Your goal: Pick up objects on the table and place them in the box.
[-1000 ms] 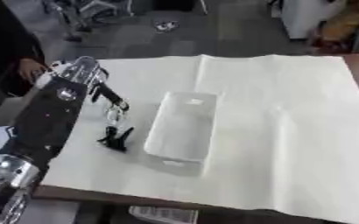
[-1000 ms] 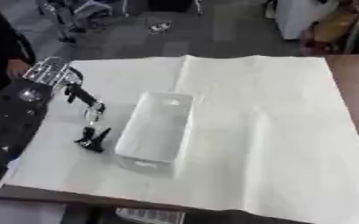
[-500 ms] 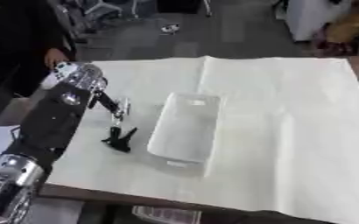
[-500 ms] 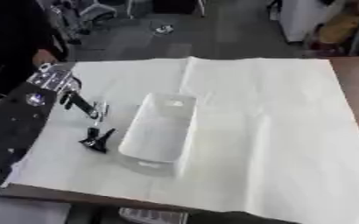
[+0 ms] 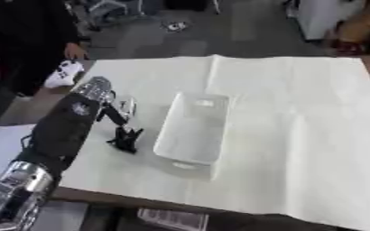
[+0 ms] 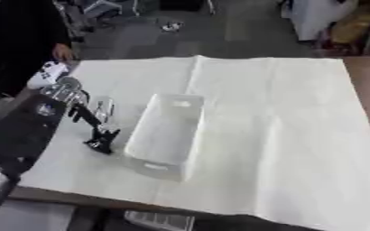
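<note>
Left hand [image 5: 112, 110] at left of frame, fingers pointing down over small dark object [image 5: 126, 140] on white cloth [image 5: 298, 113]; whether fingers grip anything, cannot tell. White box [image 5: 190, 128] at centre, just right of object, apart from hand. Right hand unseen.
</note>
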